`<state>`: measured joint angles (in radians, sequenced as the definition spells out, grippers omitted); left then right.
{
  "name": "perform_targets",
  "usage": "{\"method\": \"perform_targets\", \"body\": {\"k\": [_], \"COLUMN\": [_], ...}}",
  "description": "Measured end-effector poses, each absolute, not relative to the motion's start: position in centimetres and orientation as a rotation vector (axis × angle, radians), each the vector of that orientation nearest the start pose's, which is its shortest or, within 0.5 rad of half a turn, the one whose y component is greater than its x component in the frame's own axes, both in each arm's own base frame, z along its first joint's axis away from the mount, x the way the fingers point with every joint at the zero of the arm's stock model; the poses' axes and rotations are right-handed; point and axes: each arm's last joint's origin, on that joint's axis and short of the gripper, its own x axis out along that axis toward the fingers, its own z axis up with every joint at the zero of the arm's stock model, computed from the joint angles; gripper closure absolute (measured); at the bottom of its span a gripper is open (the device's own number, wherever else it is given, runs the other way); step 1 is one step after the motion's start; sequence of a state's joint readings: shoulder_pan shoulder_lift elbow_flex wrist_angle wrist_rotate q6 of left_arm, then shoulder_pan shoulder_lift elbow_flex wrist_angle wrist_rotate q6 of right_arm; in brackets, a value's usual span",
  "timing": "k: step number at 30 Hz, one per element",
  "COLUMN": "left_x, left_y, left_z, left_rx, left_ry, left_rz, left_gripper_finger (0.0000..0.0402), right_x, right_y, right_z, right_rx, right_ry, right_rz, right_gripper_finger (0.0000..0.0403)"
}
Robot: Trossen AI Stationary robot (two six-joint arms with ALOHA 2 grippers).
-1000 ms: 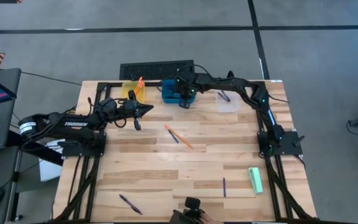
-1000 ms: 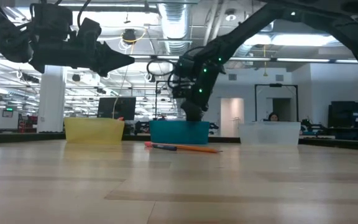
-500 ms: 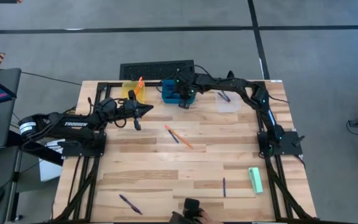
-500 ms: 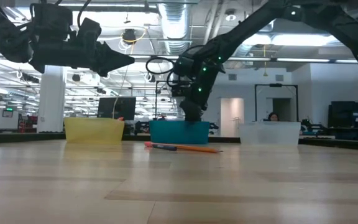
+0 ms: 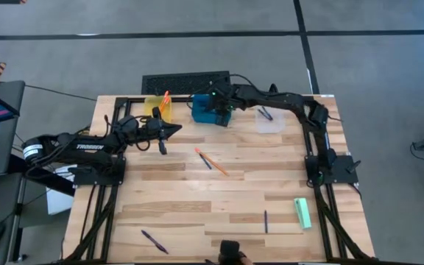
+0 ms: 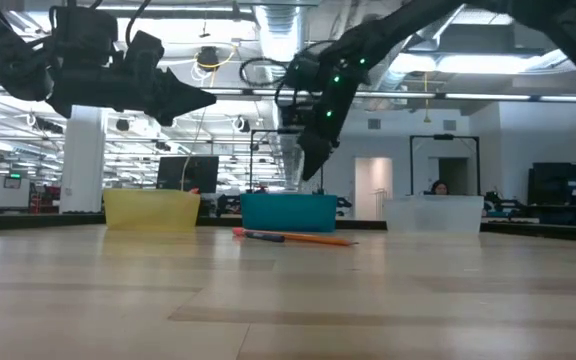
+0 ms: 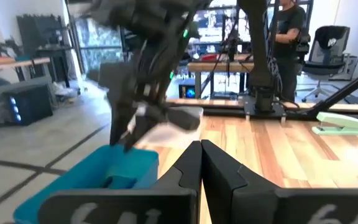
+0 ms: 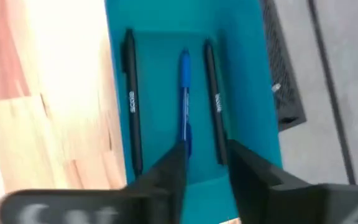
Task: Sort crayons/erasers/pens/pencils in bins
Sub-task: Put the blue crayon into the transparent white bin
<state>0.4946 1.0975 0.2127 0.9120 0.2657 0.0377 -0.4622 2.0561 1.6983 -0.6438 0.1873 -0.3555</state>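
My right gripper (image 5: 223, 112) hangs open and empty above the blue bin (image 5: 203, 110); it also shows in the low view (image 6: 311, 168). Three pens (image 8: 184, 99) lie side by side on that bin's floor. My left gripper (image 5: 174, 130) is shut and empty, raised above the table near the yellow bin (image 5: 155, 107), in which an orange pencil (image 5: 165, 98) leans. The clear bin (image 5: 269, 120) holds a pen (image 5: 265, 113). On the table lie an orange pencil (image 5: 215, 165) crossed by a pen (image 5: 205, 161), two more pens (image 5: 265, 220) (image 5: 154, 241), and the mint stapler (image 5: 302, 213).
The three bins stand in a row along the far edge. A black keyboard-like slab (image 5: 186, 82) lies behind them. The low camera (image 5: 230, 254) sits at the near edge. A person (image 7: 288, 31) stands beyond the table. Bare wood lies between the loose sticks.
My right gripper has risen out of the blue bin and now hangs clear above its rim. My left arm has kept still.
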Motion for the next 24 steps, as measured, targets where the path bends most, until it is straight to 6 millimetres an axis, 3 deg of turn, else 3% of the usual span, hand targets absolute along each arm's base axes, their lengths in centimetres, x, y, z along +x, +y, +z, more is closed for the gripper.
{"method": "perform_targets", "body": {"k": [6,16,24], "left_x": [17.7,18.1,18.2], "left_y": [8.6,7.8,7.6], "left_z": [18.4,18.3,18.3], "left_rx": [0.020,0.047,0.058], "left_ry": [0.033,0.044,0.046], "left_rz": [0.225,0.174,0.169], "left_gripper_finger": [0.0401,0.0401,0.0401], "right_x": [37.8,32.9,29.1], "right_y": [-18.5,-14.7,-12.1], "right_z": [23.3,23.3,22.5], "right_rx": [-0.196,-0.185,-0.221], "right_ry": [0.939,0.511,0.304], "right_rz": [-0.436,-0.493,-0.496], "right_gripper_finger": [0.0392,0.0399,0.0399]}}
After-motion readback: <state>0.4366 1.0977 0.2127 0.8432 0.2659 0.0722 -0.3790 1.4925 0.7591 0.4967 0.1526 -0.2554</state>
